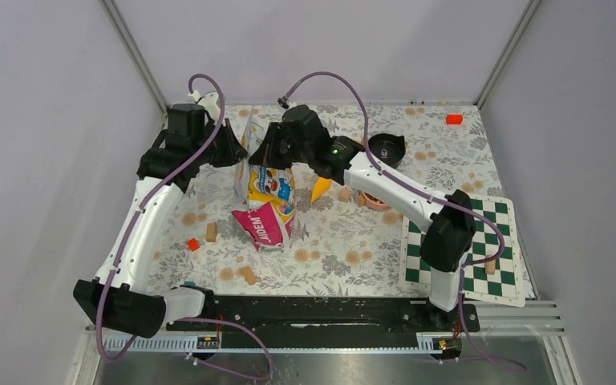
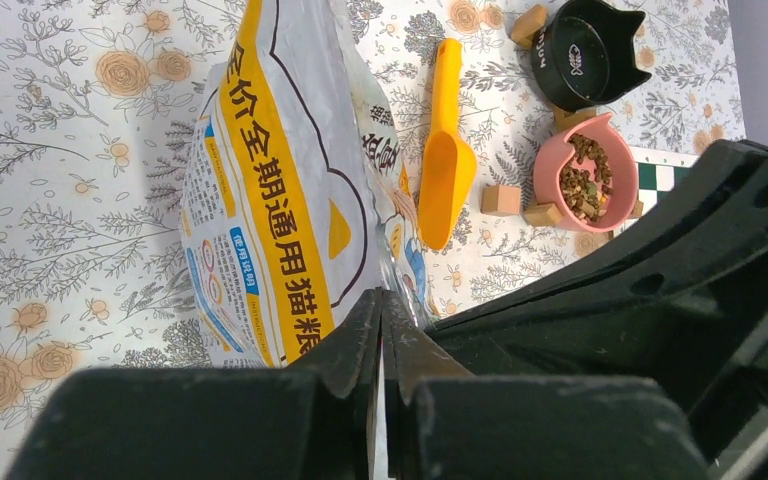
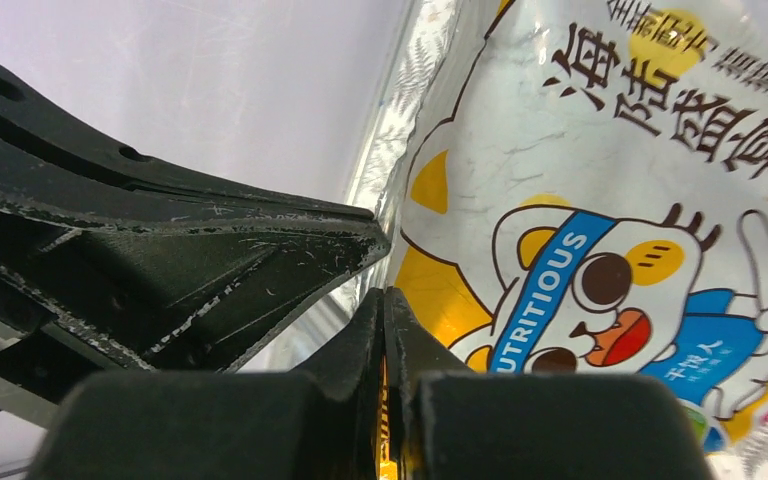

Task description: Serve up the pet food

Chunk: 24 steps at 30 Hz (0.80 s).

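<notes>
- The bag (image 1: 271,200) lies mid-frame in the top view, its pink bottom end nearest the arms' bases. Only its left side seam is held. If the arms pull unevenly, I reckon the glossy film could slip free and the bag flop down on the desk (image 1: 345,241).
- The left pincer (image 2: 381,335) is pressed together on that side seam, low in its wrist view. The right pincer (image 3: 384,330) is clamped on it too, with a yellow sliver of film showing between its fingers. They sit just beside each other, so the two arms could knock together.
- I cannot tell whether the bag's mouth is open. If it is, a tilt could spill kibble over the desk.
- The pet food (image 2: 585,180) sits in the pink bowl (image 2: 550,170), right of centre in the left wrist view. In the top view the right forearm passes over the bowl, and a low swing could tip it.
- Nearest, a chessboard mat (image 1: 465,249) lies at the lower right. Wooden cubes (image 1: 247,274) are scattered about, some touching the pink bowl.
- The yellow scoop (image 2: 447,160) lies free between bag and bowl, just beside the bag, where a falling bag could land on it.
- Farthest off are the black bowl (image 2: 585,50), beyond the pink one, and a red block (image 1: 454,119) at the upper right.
</notes>
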Each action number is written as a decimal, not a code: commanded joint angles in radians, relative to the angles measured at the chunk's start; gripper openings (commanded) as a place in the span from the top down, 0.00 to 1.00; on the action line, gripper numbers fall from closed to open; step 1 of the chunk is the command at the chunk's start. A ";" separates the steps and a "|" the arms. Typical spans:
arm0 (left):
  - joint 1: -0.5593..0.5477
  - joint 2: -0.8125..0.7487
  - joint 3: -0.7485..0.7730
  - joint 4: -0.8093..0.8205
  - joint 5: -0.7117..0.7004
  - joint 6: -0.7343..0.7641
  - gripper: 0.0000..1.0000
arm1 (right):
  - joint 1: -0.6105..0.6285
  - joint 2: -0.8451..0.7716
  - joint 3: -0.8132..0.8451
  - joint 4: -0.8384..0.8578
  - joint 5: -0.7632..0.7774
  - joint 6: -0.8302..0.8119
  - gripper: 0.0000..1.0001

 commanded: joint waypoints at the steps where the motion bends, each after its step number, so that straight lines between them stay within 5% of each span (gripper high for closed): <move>1: 0.015 -0.026 -0.012 -0.032 -0.157 0.057 1.00 | 0.006 -0.006 0.098 -0.193 0.219 -0.178 1.00; 10: 0.011 -0.026 -0.018 -0.037 -0.198 0.067 1.00 | 0.030 0.036 0.228 -0.379 0.402 -0.291 1.00; 24: 0.012 -0.030 0.067 -0.101 -0.314 0.093 1.00 | 0.035 0.005 0.323 -0.490 0.458 -0.350 1.00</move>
